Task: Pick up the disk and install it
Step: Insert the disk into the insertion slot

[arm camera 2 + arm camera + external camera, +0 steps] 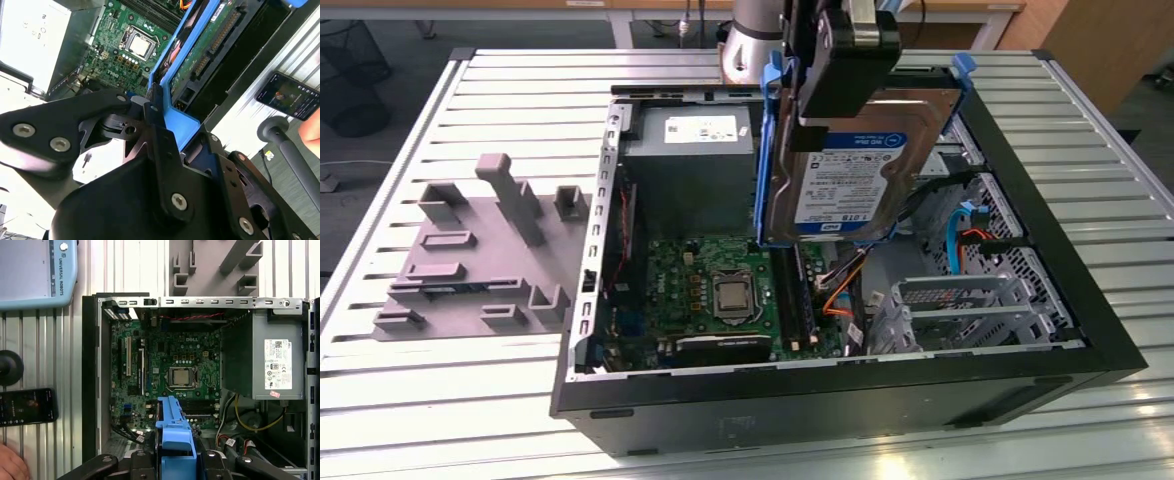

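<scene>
Open computer case (854, 385) on worktop (454, 400) holds motherboard (720, 275), grey power supply (687, 175). Tool (843, 85) clamped onto the disk (854, 180), which hangs over the case.

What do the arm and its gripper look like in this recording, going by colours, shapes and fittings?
The arm is a silver-grey tube with a dark grey ring at its joint. The gripper is black all over, with a bulky rounded body, flat angular linkage bars and narrow fingers. Silver screw heads dot the bars and the body. I can make out no cables on it.
</scene>
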Controlling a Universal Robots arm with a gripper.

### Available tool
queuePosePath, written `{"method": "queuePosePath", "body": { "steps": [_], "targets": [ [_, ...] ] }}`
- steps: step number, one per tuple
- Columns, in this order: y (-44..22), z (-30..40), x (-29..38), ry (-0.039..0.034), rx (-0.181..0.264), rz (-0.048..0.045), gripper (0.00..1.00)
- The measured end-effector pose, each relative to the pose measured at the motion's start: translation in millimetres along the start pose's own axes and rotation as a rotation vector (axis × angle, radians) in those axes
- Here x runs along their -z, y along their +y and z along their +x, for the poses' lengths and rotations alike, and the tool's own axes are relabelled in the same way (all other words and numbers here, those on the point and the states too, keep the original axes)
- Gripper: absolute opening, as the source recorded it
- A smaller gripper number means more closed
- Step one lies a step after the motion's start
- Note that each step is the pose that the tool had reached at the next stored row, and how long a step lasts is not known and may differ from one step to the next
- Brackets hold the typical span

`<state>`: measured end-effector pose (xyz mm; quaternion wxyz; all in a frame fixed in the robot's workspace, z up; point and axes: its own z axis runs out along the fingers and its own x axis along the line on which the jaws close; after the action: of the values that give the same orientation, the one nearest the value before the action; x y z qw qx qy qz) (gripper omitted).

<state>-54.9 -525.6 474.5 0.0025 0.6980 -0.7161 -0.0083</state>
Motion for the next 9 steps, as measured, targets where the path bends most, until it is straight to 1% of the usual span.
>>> {"method": "queuePosePath", "body": {
  "steps": [9],
  "targets": [
    [-0.1, 1.1, 0.0, 0.0, 0.0, 0.0, 0.36]
  ]
}}
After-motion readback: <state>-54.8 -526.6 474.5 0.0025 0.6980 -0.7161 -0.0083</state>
